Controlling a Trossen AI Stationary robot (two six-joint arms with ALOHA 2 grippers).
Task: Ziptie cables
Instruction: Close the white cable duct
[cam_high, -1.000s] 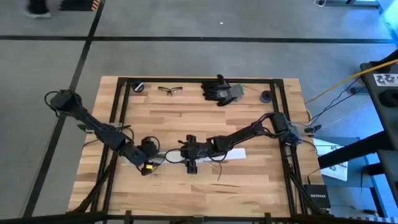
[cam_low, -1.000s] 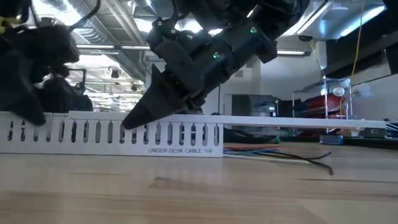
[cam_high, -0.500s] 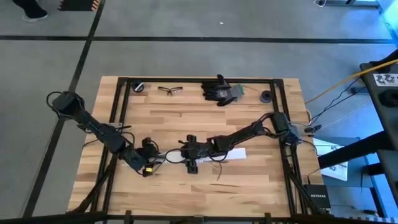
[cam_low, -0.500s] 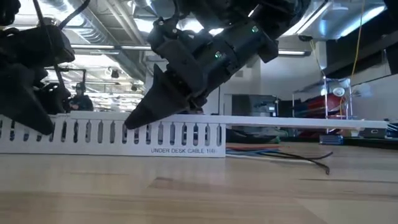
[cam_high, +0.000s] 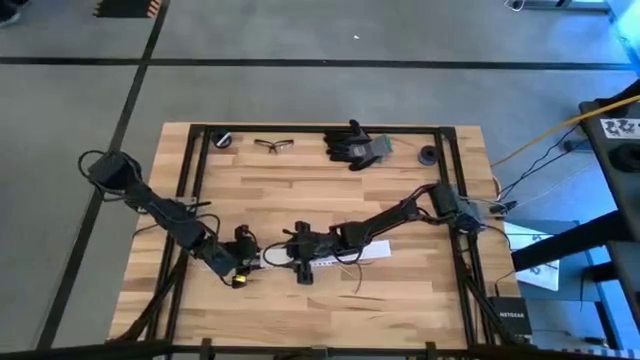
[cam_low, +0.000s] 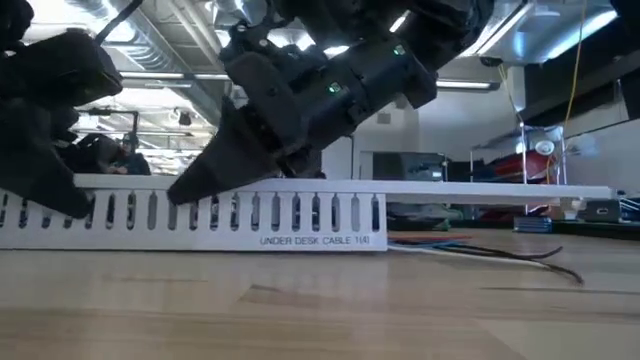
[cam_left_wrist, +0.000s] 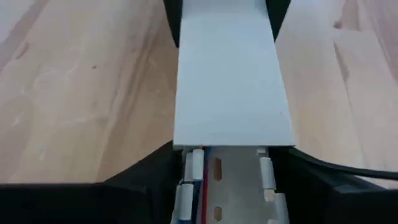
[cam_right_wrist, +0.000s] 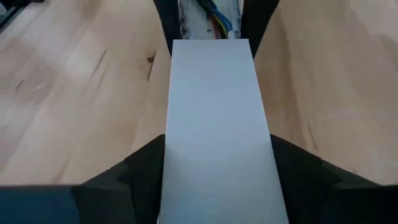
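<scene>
High view: left gripper and right gripper each clamp the white channel near table's front-centre, bare wood around; thin coloured cables lie inside, splaying past its right end.

white channel strip, "UNDER DESK CABLE"

We see bright ceiling lights glaring behind the white slotted channel in the low view, leaving the arms silhouetted; the wood nearest us blurs, and the wrist views are soft.
</scene>
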